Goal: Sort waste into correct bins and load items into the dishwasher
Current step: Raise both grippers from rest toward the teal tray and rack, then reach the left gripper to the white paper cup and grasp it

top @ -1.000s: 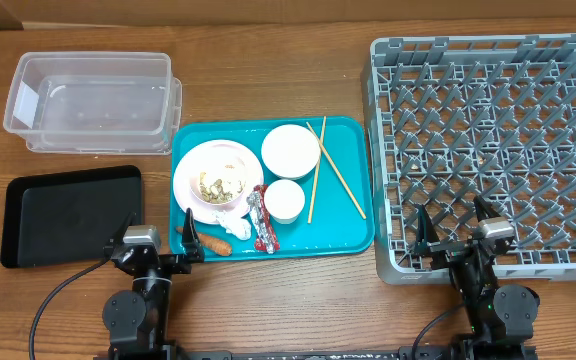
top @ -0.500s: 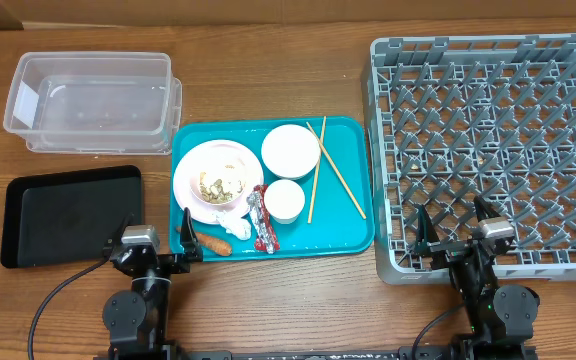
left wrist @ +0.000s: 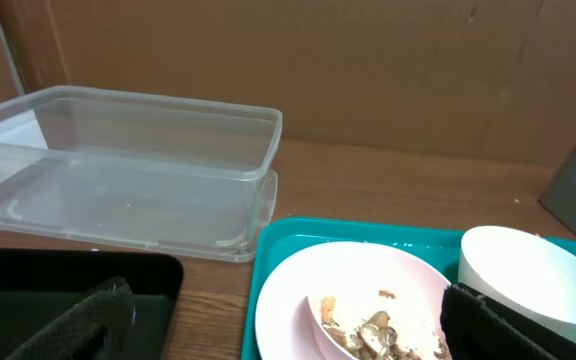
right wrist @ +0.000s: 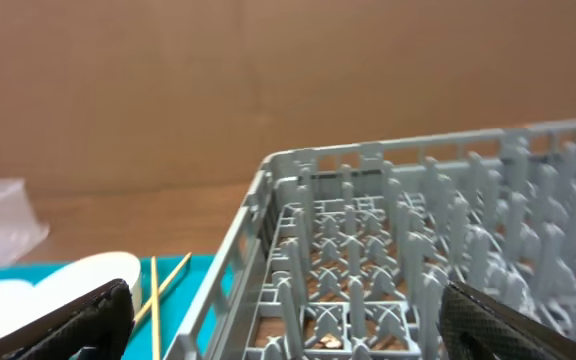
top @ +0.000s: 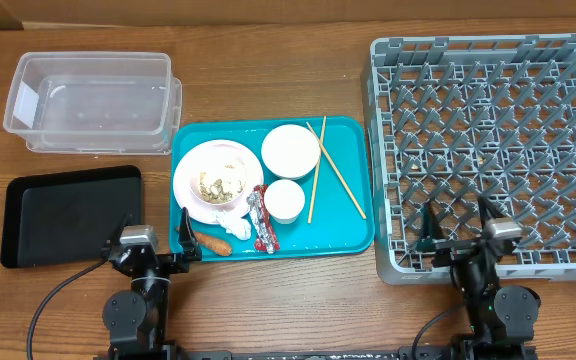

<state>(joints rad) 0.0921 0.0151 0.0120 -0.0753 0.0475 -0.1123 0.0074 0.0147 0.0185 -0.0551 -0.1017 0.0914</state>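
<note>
A teal tray (top: 350,238) holds a white plate (top: 193,172) with beige food scraps (top: 215,186), two white bowls (top: 290,149) (top: 285,199), wooden chopsticks (top: 332,165), a red-and-silver wrapper (top: 260,218), a white tissue (top: 236,229) and an orange carrot (top: 211,241). The clear tub (top: 93,100) and the black tray (top: 70,212) lie left; the grey dish rack (top: 493,150) is right. My left gripper (top: 152,244) is open and empty near the tray's front left corner. My right gripper (top: 458,222) is open and empty at the rack's front edge. The left wrist view shows the plate (left wrist: 288,300), scraps (left wrist: 373,325) and tub (left wrist: 128,160).
Brown cardboard walls stand behind the table in both wrist views. The right wrist view shows the rack (right wrist: 408,250), the chopsticks (right wrist: 163,285) and a bowl (right wrist: 68,280). Bare wood lies between the teal tray and the rack.
My right gripper has shifted slightly right and forward along the rack's front edge. The left arm and all objects stay put.
</note>
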